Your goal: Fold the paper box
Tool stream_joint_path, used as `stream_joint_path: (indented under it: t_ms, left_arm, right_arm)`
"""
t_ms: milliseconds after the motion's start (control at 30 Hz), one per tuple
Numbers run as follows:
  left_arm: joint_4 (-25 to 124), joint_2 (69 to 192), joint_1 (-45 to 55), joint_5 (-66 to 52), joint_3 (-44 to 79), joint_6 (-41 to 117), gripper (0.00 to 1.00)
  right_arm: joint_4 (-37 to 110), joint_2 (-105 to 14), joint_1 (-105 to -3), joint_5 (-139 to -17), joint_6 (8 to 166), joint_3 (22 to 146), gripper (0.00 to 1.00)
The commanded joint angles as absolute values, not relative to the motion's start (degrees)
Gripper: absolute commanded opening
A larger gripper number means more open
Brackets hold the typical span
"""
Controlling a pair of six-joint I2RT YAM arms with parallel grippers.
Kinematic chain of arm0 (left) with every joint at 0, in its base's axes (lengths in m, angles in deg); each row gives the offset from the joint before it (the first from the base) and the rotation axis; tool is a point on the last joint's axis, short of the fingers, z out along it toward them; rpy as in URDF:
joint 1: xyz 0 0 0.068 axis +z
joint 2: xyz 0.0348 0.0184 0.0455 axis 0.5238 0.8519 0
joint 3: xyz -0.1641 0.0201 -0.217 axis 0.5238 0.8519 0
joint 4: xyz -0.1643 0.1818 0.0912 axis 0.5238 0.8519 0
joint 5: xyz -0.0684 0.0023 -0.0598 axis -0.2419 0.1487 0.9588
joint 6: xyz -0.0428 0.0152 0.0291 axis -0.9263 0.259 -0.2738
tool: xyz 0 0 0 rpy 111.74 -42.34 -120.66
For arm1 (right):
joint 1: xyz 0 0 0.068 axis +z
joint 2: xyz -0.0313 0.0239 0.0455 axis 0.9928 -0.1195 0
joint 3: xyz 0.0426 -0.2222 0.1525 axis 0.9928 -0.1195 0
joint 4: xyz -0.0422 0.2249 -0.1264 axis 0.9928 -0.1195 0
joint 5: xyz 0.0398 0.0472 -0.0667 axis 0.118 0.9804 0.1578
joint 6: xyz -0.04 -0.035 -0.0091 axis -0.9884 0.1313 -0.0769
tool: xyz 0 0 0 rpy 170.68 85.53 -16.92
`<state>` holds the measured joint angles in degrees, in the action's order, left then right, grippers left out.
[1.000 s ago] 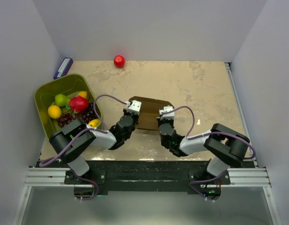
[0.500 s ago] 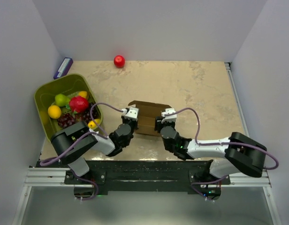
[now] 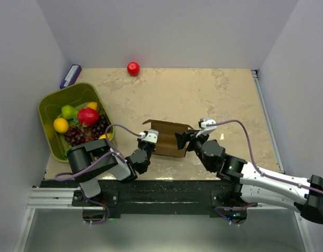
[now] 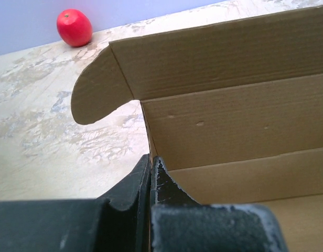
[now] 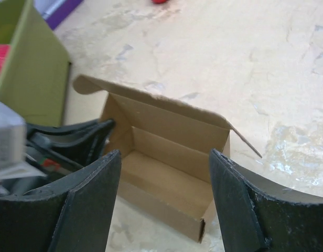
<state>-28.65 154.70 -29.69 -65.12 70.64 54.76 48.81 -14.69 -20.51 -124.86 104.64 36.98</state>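
Black and clenched, the left tool (image 4: pixel 151 164) is pinching the left wall of the paper box (image 3: pixel 169 137), while the right tool (image 5: pixel 165 157), spread wide, is hovering over its right end. Already open a second ago, the box is still standing as an open tray on the near middle of the counter (image 3: pixel 219 94). Farther back, its rounded flap (image 4: pixel 96 92) is waiting untucked, likely the next fold.
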Motion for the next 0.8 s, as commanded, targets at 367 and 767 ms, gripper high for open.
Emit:
stream_joint_path:
  t_ms: [367, 767]
  left_arm:
    - [-36.3, 157.1, -33.8, -71.1, 74.6, 58.2, 0.00]
    - [-35.7, 155.0, -37.6, -73.9, 76.5, 58.0, 0.15]
  right_arm:
    - [39.8, -25.2, -20.6, -129.7, 105.8, 59.2, 0.76]
    - [42.9, -38.9, -22.2, -128.5, 108.5, 61.8, 0.75]
